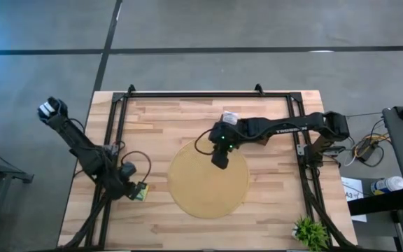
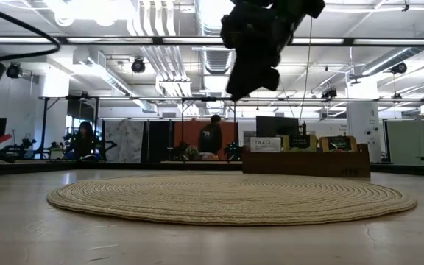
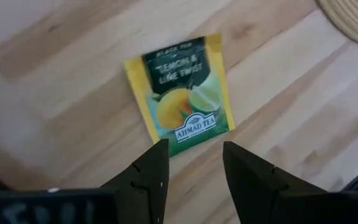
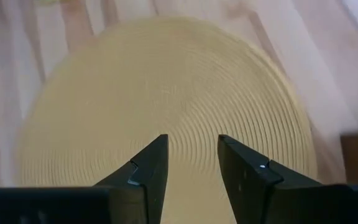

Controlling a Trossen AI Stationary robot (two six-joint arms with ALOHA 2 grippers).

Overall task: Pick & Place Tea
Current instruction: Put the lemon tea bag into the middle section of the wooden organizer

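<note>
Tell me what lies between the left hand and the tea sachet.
Nothing: the left wrist view shows only bare wooden table between the open left hand and the yellow-green sachet.

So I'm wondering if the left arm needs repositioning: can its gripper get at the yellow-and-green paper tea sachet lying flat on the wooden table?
Probably yes. The left gripper hangs open right over the yellow-and-green paper tea sachet, nothing lies between them, and the right gripper is away over the round woven mat.
</note>
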